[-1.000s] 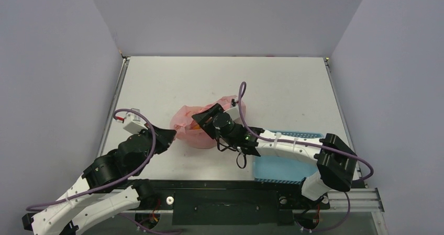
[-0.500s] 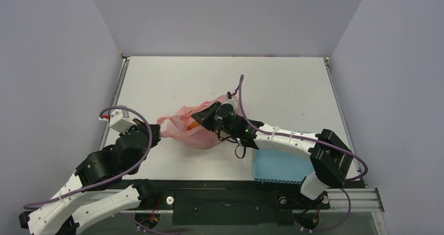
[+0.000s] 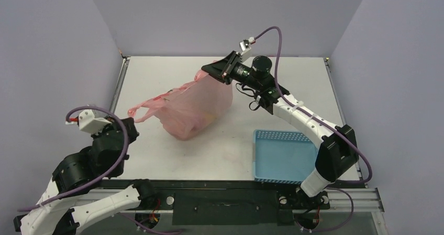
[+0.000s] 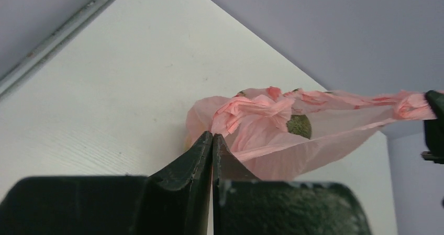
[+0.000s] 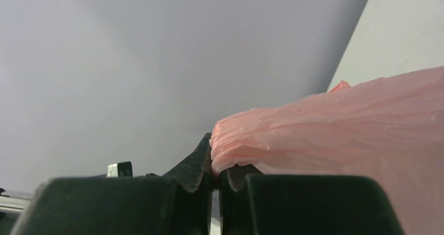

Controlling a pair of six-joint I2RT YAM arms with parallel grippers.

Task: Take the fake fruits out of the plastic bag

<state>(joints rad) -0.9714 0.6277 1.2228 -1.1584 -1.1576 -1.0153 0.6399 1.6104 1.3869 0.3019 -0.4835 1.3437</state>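
The pink plastic bag (image 3: 196, 107) hangs stretched in the air, its lower end near the table. My right gripper (image 3: 213, 70) is raised toward the far wall and shut on the bag's bunched upper edge (image 5: 272, 130). The fake fruits show as dim orange and yellow lumps (image 3: 201, 118) through the bag's lower part, with a dark green round one also in view. One loop handle (image 3: 140, 111) trails out to the left. My left gripper (image 3: 131, 131) is raised at the near left, shut, with nothing seen between its fingertips (image 4: 205, 141). The bag (image 4: 293, 135) lies beyond them.
A blue perforated basket (image 3: 282, 154) stands at the near right, beside the right arm's base. The table's metal rail (image 3: 116, 101) runs along the left edge. Grey walls close in the table on three sides.
My right gripper has shut on the bag's edge and swung up and away toward the far wall, lifting the bag. The left arm has drawn back to the near left.
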